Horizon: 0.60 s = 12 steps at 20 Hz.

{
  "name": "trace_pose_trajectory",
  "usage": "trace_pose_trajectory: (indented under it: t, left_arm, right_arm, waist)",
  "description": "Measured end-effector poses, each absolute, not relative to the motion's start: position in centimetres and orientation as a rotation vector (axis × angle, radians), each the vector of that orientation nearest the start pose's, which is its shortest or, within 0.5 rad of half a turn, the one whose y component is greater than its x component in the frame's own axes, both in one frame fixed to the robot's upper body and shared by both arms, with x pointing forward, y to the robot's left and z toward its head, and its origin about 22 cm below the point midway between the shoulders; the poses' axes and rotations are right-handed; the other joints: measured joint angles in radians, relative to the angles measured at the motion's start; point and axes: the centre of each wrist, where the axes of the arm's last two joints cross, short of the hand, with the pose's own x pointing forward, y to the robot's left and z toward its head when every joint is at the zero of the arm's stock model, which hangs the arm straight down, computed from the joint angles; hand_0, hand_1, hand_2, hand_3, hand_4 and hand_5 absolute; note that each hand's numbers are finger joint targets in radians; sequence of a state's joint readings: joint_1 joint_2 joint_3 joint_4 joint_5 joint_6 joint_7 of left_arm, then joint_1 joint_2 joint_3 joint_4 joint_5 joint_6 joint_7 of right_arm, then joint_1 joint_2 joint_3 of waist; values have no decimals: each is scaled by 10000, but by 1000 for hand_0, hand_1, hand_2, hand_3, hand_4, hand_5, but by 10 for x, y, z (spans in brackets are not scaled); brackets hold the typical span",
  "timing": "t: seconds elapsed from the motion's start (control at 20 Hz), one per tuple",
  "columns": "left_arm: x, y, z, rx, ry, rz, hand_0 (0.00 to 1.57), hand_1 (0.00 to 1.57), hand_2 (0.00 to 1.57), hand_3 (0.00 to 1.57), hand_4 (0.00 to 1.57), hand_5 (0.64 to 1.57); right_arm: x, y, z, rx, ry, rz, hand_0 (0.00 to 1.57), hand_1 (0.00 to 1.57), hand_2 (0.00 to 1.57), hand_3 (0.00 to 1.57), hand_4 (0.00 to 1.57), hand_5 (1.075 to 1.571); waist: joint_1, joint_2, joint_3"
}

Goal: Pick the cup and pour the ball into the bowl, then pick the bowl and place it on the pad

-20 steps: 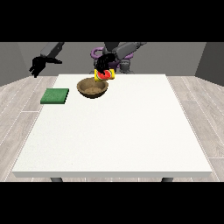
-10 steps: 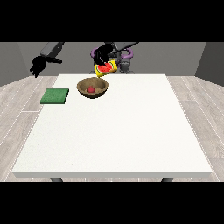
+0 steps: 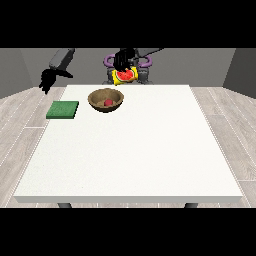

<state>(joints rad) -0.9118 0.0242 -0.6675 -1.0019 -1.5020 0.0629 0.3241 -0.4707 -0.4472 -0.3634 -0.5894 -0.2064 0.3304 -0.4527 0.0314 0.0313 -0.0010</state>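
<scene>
A brown wooden bowl (image 3: 106,99) stands near the table's far edge, with a small red ball (image 3: 107,102) lying inside it. Just behind and to the right of the bowl, the hand at the view's right (image 3: 122,61) is shut on a yellow cup (image 3: 125,76) with a red watermelon pattern. It holds the cup in the air above the table's back edge. A flat green pad (image 3: 63,109) lies to the left of the bowl. The hand at the view's left (image 3: 47,80) hangs beyond the table's left corner, fingers relaxed and holding nothing.
The white table (image 3: 130,150) spreads wide in front of the bowl and pad. The robot's torso (image 3: 142,67) stands behind the far edge. Grey plank floor surrounds the table.
The cup has been lifted up and back to the right, away from the bowl's rim. The red ball now shows inside the bowl. The hand at the view's left sank slightly.
</scene>
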Motion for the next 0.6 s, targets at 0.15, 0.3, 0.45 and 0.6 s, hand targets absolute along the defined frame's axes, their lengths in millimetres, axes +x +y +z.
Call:
trace_pose_trajectory:
  t: [0.15,0.3,0.45,0.6]
  left_arm:
    - [355,35,103,-18198,23512,19699,401,401,1571,1571,1001,1570]
    - [365,70,107,-18350,26503,18648,494,494,1571,1551,878,1565]
    - [370,98,104,-17642,29516,17682,1294,1294,1571,1528,996,1564]
    - [371,115,100,-16093,33158,15888,1173,1173,1243,1069,803,1527]
  right_arm:
    - [305,-415,-35,-469,-16113,-1597,0,0,0,0,462,1557]
    - [303,-415,-38,-543,-15820,-1812,0,0,0,0,470,1557]
    - [309,-405,-37,-528,-16011,-1918,0,0,0,0,236,1561]
    - [312,-399,-37,-411,-16149,-1946,0,0,0,0,268,1566]
  waist:
    - [429,-132,-15]
    - [884,-176,-29]
    - [1063,247,-33]
    - [1105,665,-46]
